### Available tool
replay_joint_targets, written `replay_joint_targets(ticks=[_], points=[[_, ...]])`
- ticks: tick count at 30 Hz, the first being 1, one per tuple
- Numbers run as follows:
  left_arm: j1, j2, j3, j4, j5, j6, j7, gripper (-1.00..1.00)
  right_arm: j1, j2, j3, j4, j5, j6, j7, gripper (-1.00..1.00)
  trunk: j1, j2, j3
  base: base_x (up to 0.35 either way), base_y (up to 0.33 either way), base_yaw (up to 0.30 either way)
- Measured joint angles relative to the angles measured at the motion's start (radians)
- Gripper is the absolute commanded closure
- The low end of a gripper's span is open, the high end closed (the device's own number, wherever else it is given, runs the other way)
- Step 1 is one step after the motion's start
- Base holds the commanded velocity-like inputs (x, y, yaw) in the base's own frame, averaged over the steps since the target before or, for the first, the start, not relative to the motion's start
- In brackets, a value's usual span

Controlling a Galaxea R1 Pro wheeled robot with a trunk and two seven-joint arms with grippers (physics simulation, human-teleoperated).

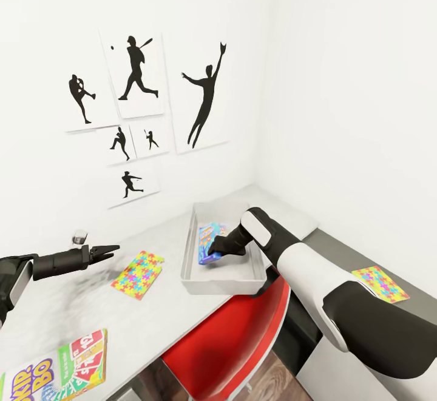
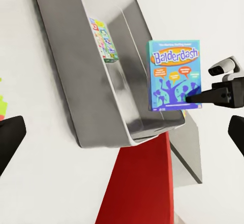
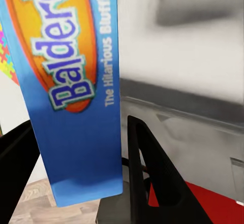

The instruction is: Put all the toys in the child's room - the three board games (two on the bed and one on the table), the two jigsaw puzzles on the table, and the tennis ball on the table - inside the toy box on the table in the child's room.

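A flat blue printed game box (image 3: 76, 97) with an orange oval bearing "Balderd…" and the words "The Hilarious Bluffing" stands upright between the two black fingers (image 3: 147, 178) of the right gripper (image 3: 76, 183), which close against its sides. Behind it lies the light grey, thick-walled toy box (image 3: 178, 117), blurred. Lower down show a red chair surface (image 3: 213, 203), a strip of wood plank floor (image 3: 35, 203) and, at one edge, a bit of a multicoloured jigsaw puzzle (image 3: 6, 56).

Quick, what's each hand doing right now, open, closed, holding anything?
Left hand: open, holding nothing, above the table.
Right hand: closed on the blue Balderdash board game, over the toy box.
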Motion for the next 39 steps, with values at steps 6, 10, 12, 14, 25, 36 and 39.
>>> replay_joint_targets(ticks=[6, 10, 12, 14, 25, 36, 39], points=[[0.000, 0.000, 0.000, 0.000, 0.000, -0.001, 0.000, -1.00, 0.005, 0.000, 0.000, 0.000, 0.000, 0.001, 0.000, 1.00, 0.000, 0.000, 0.000, 0.000, 0.000, 0.000], [0.000, -0.001, -0.001, 0.000, -0.001, -0.001, 0.001, -1.00, 0.007, 0.000, 0.000, 0.002, 0.000, 0.001, 0.000, 1.00, 0.000, 0.000, 0.000, 0.000, 0.000, 0.000], [0.000, -0.001, -0.001, 0.000, -0.001, -0.002, 0.001, -1.00, 0.008, 0.000, 0.000, 0.004, -0.001, 0.002, 0.000, 1.00, 0.000, 0.000, 0.000, 0.000, 0.000, 0.000], [0.000, -0.001, -0.001, 0.000, -0.001, -0.002, 0.001, -1.00, 0.008, 0.000, 0.000, 0.010, 0.000, 0.002, 0.000, 1.00, 0.000, 0.000, 0.000, 0.000, 0.000, 0.000], [0.000, -0.002, -0.001, 0.000, -0.002, -0.002, 0.002, -1.00, 0.008, 0.000, -0.003, 0.074, -0.003, -0.036, 0.000, 1.00, 0.000, 0.000, 0.000, 0.000, 0.000, 0.000], [0.000, -0.001, 0.000, 0.000, -0.002, -0.003, 0.002, -1.00, 0.008, 0.000, -0.006, 0.096, -0.008, -0.065, 0.007, 1.00, 0.000, 0.000, 0.000, 0.000, 0.000, 0.000], [0.000, -0.001, 0.000, 0.000, -0.001, -0.004, 0.001, -1.00, 0.011, 0.000, -0.007, 0.100, -0.011, -0.070, 0.009, 1.00, 0.000, 0.000, 0.000, 0.000, 0.000, 0.000]])
